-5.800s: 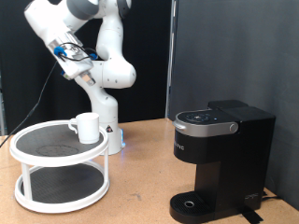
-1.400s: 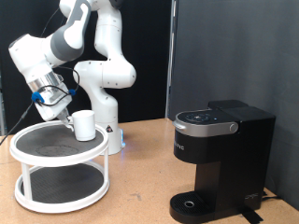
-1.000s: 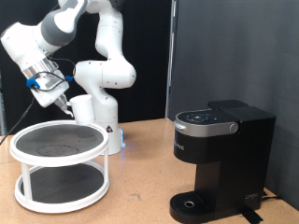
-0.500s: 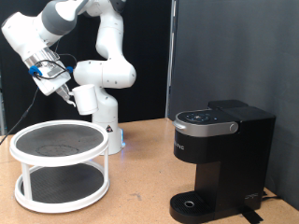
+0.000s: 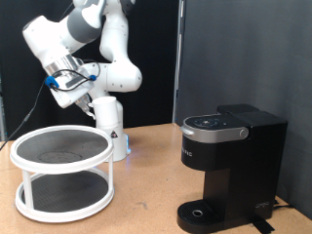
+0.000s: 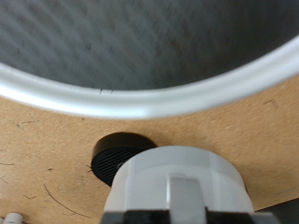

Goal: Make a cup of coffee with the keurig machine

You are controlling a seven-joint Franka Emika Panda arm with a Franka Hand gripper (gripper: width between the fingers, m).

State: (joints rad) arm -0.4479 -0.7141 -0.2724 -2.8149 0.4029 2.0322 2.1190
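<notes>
Exterior view, front to back:

- Nearest the camera, at the table's front right corner: black coffee machine, lid down, silver lettering on the front, round drip tray at its base. Nothing on the tray.
- At the table's left edge in the exterior view: round white two-shelf rack with dark mesh shelves. Both shelves bare.
- Behind the rack, near the table's back edge: white arm base, arm folded over towards the exterior view's left.
- Gripper up in the air above the rack's back rim, well apart from the coffee machine.
- White cup at the fingertips, clear of the rack top, hard to separate from the white arm base behind it.
- Black curtain at the very back.

Wrist view:

- Cup right under the camera, seen from above, filling the picture's lower middle.
- Looks clamped on the cup: mug sits exactly where the fingers close, nothing else under it. Fingers themselves mostly hidden by the mug, so contact points not readable.
- Beyond the cup: wooden table, a dark round disc lying on it just past the mug, cannot tell what it is.
- Further out: white rack rim curving across, dark mesh inside it, blurred.
</notes>
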